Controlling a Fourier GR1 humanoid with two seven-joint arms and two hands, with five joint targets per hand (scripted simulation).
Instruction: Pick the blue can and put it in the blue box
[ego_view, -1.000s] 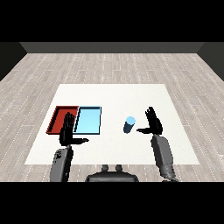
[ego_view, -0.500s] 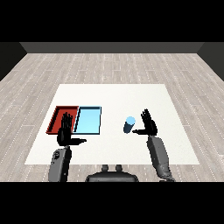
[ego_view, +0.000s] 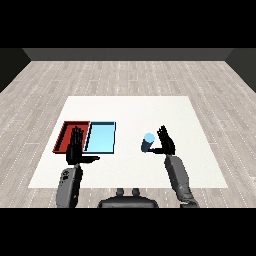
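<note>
The blue can (ego_view: 147, 142) stands upright on the white table (ego_view: 130, 112), right of the trays. My right hand (ego_view: 166, 142) is just to the can's right, fingers straight and thumb reaching toward the can's base, open and not closed round it. The light blue tray (ego_view: 101, 137) lies left of the can with nothing in it. My left hand (ego_view: 75, 147) hovers open over the near edge of the red tray (ego_view: 67, 131), thumb pointing right.
The red tray and the light blue tray lie side by side at the table's left. Bare white table spreads behind the can and to the right. Wooden floor surrounds the table.
My right hand has moved left toward the can, until its thumb is beside the can's base. The left hand and the can have stayed in place.
</note>
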